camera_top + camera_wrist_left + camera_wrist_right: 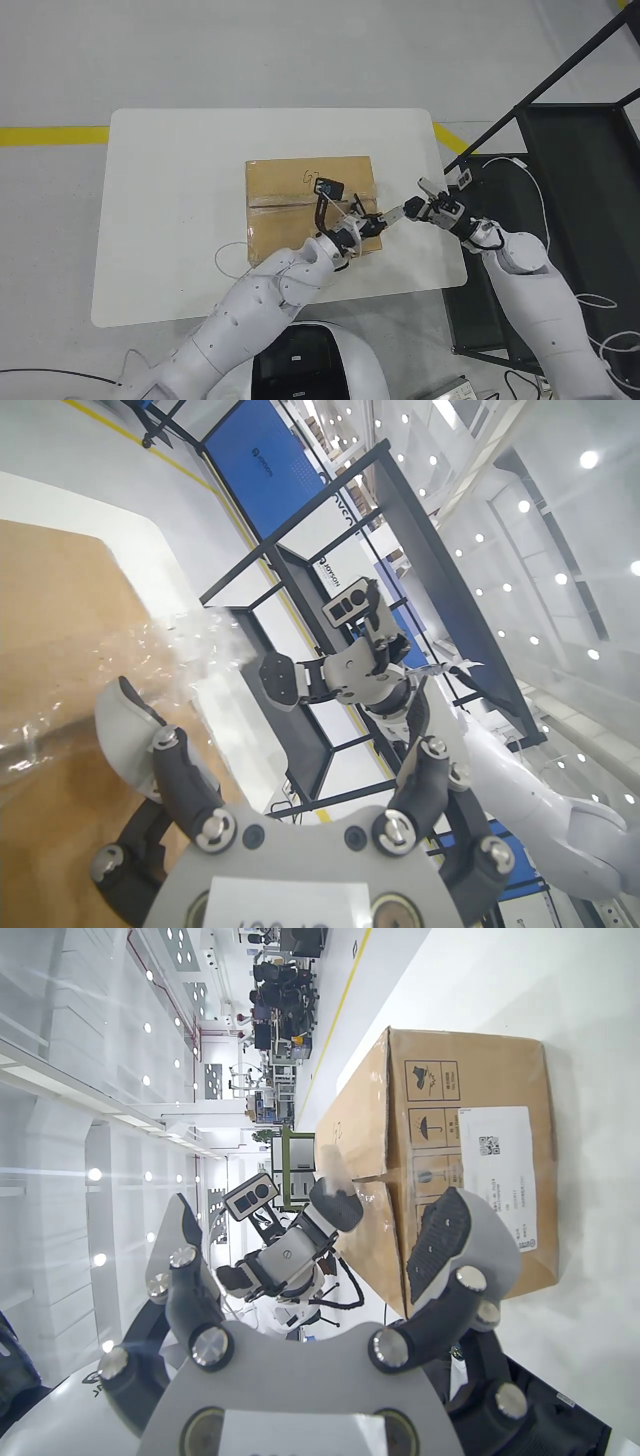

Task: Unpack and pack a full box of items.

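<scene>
- The table (180, 200) is white and smooth with rounded corners. It stands on a pale grey floor (300, 50) that has a yellow line (50, 135) at the upper left of the top view. A black metal rack (580, 180) stands just beside the table at the right edge.
- The cardboard box (300, 190) lies flat in the middle of the table, closed. Its long axis goes from left to right in the top view, and the taped seam (290, 200) of the flaps runs along this axis.
- The short end of the box with the white label (500, 1153) points to the right of the top view, toward both grippers.
- The box is brown, matte, with straight edges. A strip of clear, wrinkled tape (200, 640) lifts off its right edge.
- The left gripper (368, 222) is at the right end of the box top, its fingers spread apart and holding nothing.
- The right gripper (405, 213) is just beside that end of the box, over the table, its fingers also spread wide. The tape reaches toward one ribbed black pad (280, 685); I cannot tell if it touches.
</scene>
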`<state>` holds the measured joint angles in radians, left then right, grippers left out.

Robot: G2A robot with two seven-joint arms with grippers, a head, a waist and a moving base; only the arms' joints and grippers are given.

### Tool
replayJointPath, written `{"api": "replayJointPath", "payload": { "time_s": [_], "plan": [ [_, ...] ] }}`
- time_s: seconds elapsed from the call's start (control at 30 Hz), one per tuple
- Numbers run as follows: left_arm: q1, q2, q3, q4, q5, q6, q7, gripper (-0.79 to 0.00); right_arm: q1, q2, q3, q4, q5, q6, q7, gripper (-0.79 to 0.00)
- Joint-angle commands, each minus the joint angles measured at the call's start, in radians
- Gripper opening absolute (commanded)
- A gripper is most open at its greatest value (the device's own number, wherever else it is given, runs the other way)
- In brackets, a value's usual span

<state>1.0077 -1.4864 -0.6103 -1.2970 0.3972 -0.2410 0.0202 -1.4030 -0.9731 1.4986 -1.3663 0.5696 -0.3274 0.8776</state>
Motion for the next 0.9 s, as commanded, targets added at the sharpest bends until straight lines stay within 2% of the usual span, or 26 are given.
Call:
{"api": "replayJointPath", "payload": {
  "time_s": [0.0,0.17,0.37,0.5,0.67,0.87],
  "plan": [
    [0.003,0.0,-0.02,-0.014,-0.029,-0.026,-0.004,0.0,0.007,0.0,-0.001,0.0,-0.008,0.005,0.003,0.0],
    [0.05,0.02,-0.103,-0.096,-0.068,-0.052,-0.033,0.0,0.033,-0.002,-0.014,0.004,-0.023,0.025,0.018,0.0],
    [0.171,0.072,-0.254,-0.293,-0.127,0.018,-0.219,0.0,0.079,-0.007,-0.041,0.008,-0.042,0.045,0.037,0.0],
    [0.287,0.11,-0.375,-0.455,-0.114,0.051,-0.311,0.0,0.122,-0.01,-0.066,0.005,-0.068,0.061,0.056,0.0],
    [0.444,0.147,-0.519,-0.629,-0.059,0.056,-0.36,0.0,0.171,-0.013,-0.086,0.0,-0.13,0.098,0.025,0.0],
    [0.598,0.181,-0.675,-0.742,-0.05,0.04,-0.445,0.0,0.19,-0.011,-0.088,-0.062,-0.189,0.156,0.002,0.0]
  ]
}}
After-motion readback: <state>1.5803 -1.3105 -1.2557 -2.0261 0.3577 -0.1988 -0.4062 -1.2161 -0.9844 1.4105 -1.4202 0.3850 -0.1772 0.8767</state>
